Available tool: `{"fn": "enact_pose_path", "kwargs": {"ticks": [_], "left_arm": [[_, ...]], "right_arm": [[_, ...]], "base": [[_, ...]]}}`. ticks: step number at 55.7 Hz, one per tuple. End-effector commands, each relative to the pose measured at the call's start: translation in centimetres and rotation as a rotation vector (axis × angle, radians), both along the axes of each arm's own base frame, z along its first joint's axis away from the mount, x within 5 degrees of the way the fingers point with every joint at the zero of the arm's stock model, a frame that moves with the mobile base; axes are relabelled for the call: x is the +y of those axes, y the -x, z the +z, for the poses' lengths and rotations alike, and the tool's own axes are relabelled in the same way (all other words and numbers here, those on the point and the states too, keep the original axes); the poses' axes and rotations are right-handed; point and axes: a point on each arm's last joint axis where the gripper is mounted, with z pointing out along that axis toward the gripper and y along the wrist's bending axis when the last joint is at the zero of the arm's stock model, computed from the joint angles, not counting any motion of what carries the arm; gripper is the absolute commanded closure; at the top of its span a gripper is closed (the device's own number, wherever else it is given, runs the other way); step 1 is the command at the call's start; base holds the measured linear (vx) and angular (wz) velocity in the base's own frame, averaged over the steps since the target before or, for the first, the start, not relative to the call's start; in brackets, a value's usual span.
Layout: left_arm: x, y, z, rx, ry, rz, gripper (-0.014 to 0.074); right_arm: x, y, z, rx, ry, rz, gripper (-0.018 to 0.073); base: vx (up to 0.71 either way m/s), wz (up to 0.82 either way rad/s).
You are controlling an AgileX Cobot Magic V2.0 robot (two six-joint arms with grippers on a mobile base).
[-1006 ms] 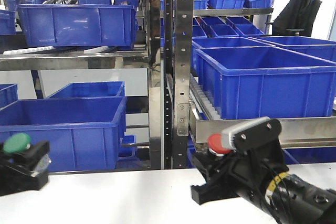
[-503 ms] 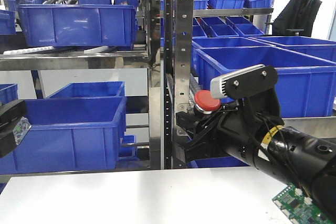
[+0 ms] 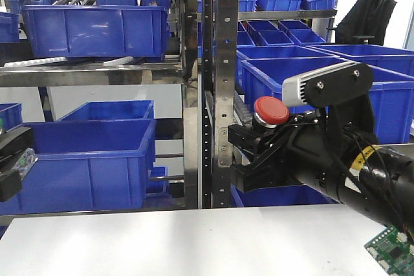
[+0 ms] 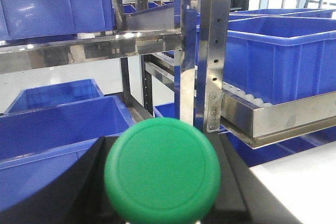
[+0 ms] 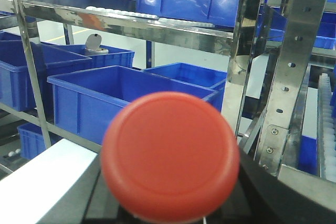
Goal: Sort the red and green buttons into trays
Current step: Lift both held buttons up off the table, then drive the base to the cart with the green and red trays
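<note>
In the front view my right gripper (image 3: 243, 157) is raised in front of the steel rack post and is shut on a red button (image 3: 271, 109), whose cap faces up. The right wrist view shows the red button (image 5: 169, 156) filling the space between the dark fingers (image 5: 273, 182). My left gripper (image 3: 11, 159) is only partly in the front view, at the left edge, and its button is hidden there. The left wrist view shows a green button (image 4: 161, 171) held between the black fingers (image 4: 86, 182) of the left gripper (image 4: 163, 192).
A steel rack with a perforated post (image 3: 223, 63) stands behind the white table (image 3: 181, 244). Large blue bins sit on it: one low on the left (image 3: 84, 153), one on the right roller shelf (image 3: 310, 88), and several higher up (image 3: 90, 27).
My right arm has risen from the table and shifted, carrying the red button up in front of the rack. My left gripper has slid toward the left edge, and its green button has left the front view.
</note>
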Motion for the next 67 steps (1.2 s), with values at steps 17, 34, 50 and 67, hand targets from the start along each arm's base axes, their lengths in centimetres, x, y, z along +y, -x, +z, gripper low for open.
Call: {"fn": "enact_pose_path", "kwargs": {"ticks": [17,34,50,67], "left_arm": [[0.11,0.44,2.38,-0.132,0.046,0.005,0.0599],[0.11,0.44,2.38,-0.132,0.046,0.005,0.0599],[0.11,0.44,2.38,-0.132,0.046,0.005,0.0599],[0.11,0.44,2.38,-0.132,0.046,0.005,0.0599]], "right_arm": [[-0.24,0.73,2.99,-0.132,-0.081,0.015,0.0568],[-0.24,0.73,2.99,-0.132,-0.081,0.015,0.0568],[-0.24,0.73,2.99,-0.132,-0.081,0.015,0.0568],[-0.24,0.73,2.99,-0.132,-0.081,0.015,0.0568]], "base": [[0.0,0.0],[0.0,0.0],[0.0,0.0],[-0.01,-0.01]]}}
